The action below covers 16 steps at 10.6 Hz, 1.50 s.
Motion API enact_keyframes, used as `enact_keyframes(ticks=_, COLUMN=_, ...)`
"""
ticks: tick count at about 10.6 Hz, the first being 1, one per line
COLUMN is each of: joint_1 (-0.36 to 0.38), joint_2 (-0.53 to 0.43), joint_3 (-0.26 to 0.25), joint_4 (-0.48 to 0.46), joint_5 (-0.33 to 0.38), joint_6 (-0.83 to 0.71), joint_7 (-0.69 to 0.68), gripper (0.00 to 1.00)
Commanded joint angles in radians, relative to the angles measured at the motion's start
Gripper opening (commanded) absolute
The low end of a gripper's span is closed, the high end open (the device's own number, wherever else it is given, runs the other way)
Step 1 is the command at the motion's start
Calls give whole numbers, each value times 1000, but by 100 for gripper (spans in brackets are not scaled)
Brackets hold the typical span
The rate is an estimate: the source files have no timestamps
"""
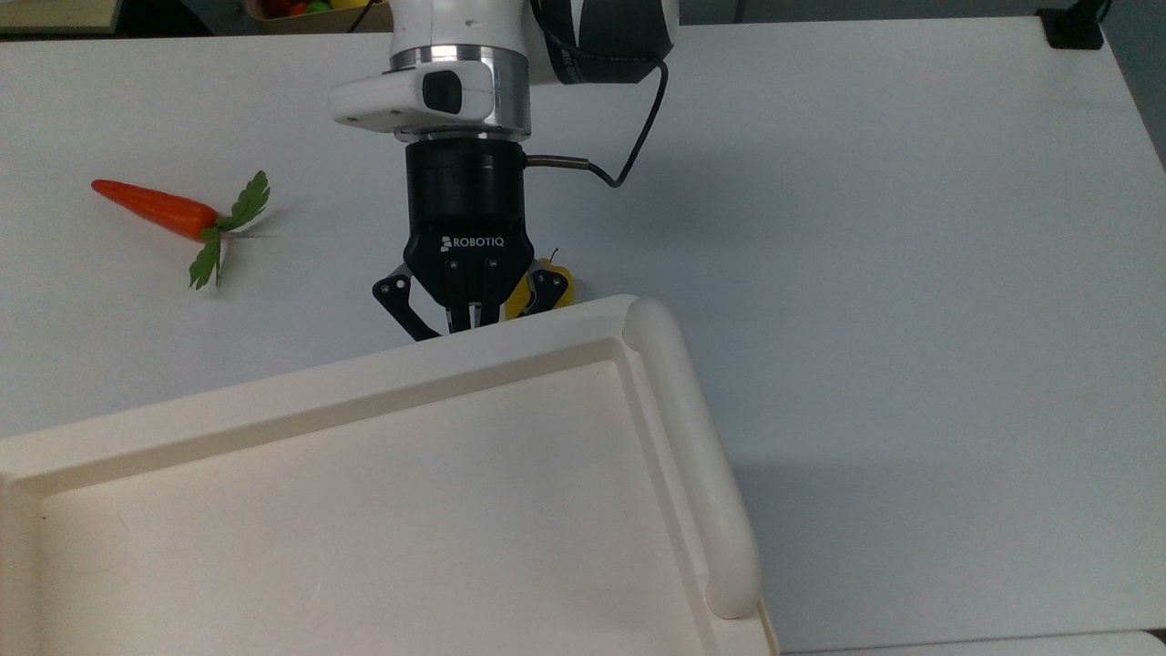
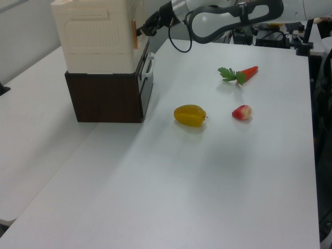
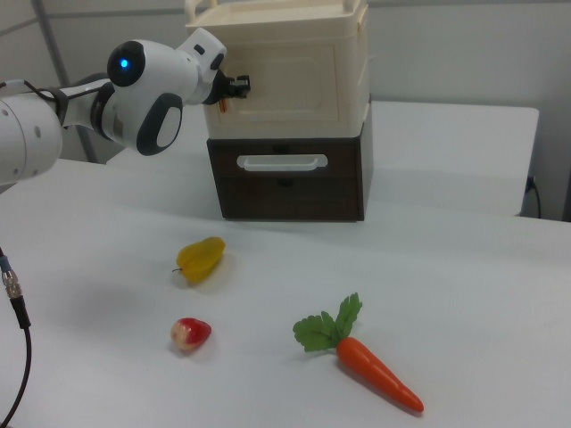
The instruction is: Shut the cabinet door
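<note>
White tabletop (image 1: 911, 228) fills my screens. I read "ROBOTIQ" on the gripper (image 1: 465, 319), whose fingers are shut against the cabinet door (image 3: 285, 67), which sits flush on the front of the cream cabinet (image 2: 93, 36), above a dark base (image 3: 285, 183). Carrot (image 3: 375, 370), yellow fruit (image 2: 190, 115) and red fruit (image 2: 241, 112) lie apart.

Gripper (image 1: 466, 319) at upper centre of the top view, pointing down-frame, its linkages angled inward; white arm enters from the top edge, cable looping rightward.
</note>
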Motion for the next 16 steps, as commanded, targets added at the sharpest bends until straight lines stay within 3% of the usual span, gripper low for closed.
enact_keyframes(ticks=1, joint_1=4, joint_2=-69, joint_3=6, joint_4=-83, joint_5=20, joint_6=11, joint_7=16, gripper=0)
enact_keyframes(ticks=3, joint_1=2, joint_2=-213, joint_3=3, joint_4=-223, joint_5=20, joint_6=-119, joint_7=42, gripper=0)
enact_keyframes(ticks=6, joint_1=-44, joint_2=-299, joint_3=-55, joint_4=-193, joint_5=0, joint_6=-653, joint_7=102, gripper=4)
enact_keyframes(ticks=10, joint_1=-59, joint_2=-411, joint_3=-146, joint_4=-191, joint_5=-62, joint_6=-1154, joint_7=117, gripper=21)
enact_keyframes(ticks=11, joint_1=-73, joint_2=-430, joint_3=-145, joint_4=-191, joint_5=-101, joint_6=-1232, joint_7=131, gripper=41)
enact_keyframes(ticks=12, joint_1=-72, joint_2=-437, joint_3=-143, joint_4=-192, joint_5=-159, joint_6=-1289, joint_7=140, gripper=99)
enact_keyframes(ticks=15, joint_1=-88, joint_2=-474, joint_3=-143, joint_4=-199, joint_5=-237, joint_6=-1374, joint_7=264, gripper=100)
enact_keyframes(ticks=16, joint_1=-78, joint_2=-486, joint_3=-139, joint_4=-199, joint_5=-323, joint_6=-1411, joint_7=313, gripper=100)
